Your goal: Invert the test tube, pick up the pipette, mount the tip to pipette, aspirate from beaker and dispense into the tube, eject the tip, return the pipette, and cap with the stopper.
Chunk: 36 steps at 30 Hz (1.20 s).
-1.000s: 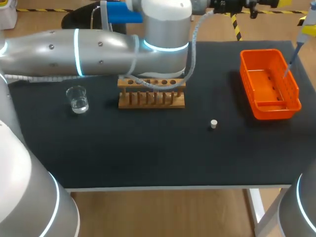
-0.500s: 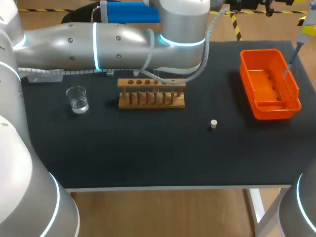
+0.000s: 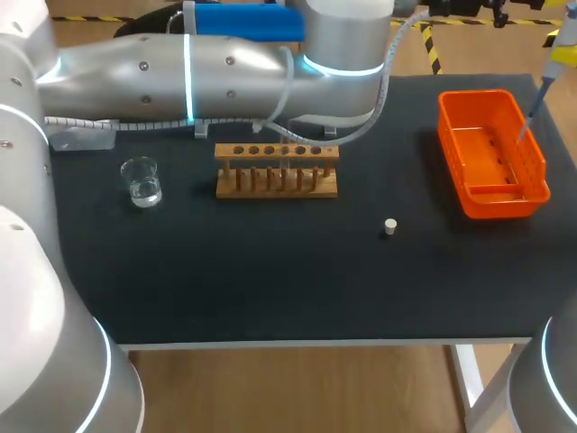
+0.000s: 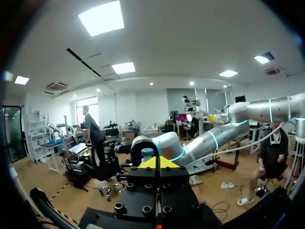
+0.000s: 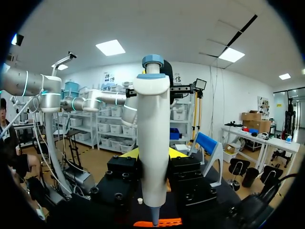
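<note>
pipette [image 5: 152,143] stands upright, narrow end down, clamped in the right pincer [image 5: 151,155]; left pincer [image 4: 159,162] pressed together

silver arms [image 3: 180,72], glowing cyan rings

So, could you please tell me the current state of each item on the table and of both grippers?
beaker: upright, a little clear liquid inside.
wooden rack: standing upright on the mat.
stopper: loose on the mat, capping nothing.
orange basket: upright, open top.
pipette: held upright, off the table.
right gripper: shut on the pipette.
left gripper: shut, nothing seen between its tips.
</note>
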Available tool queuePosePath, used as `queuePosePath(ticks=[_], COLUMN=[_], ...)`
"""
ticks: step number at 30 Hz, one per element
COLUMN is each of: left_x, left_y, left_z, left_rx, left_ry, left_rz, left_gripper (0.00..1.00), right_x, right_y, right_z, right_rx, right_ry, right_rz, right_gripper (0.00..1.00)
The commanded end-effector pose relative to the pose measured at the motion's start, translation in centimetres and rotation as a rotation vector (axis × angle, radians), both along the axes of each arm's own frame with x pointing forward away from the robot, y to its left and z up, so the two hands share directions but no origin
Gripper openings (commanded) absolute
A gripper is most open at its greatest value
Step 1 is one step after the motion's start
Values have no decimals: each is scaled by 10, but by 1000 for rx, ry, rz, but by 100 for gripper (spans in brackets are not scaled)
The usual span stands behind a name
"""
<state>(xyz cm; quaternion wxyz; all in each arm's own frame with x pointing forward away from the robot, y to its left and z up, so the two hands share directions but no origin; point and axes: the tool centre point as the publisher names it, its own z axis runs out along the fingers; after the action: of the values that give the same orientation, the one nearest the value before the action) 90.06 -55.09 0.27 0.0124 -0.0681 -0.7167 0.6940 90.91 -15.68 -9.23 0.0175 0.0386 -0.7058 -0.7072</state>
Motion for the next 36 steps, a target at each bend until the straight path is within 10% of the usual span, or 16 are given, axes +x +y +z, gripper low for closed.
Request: queuePosePath(ticks=[1, 36], left_x=[5, 10], left_y=[-8, -26], left_z=[1, -12], left_rx=[8, 16], left_ry=[1, 37], left_rz=[-11, -40], left_gripper=[0, 0], right_x=[-1, -1], right_y=[0, 0], right_z=[1, 1], right_rx=[-3, -3], right_ry=[0, 0], right_rz=[-3, -3], right_gripper=[0, 0])
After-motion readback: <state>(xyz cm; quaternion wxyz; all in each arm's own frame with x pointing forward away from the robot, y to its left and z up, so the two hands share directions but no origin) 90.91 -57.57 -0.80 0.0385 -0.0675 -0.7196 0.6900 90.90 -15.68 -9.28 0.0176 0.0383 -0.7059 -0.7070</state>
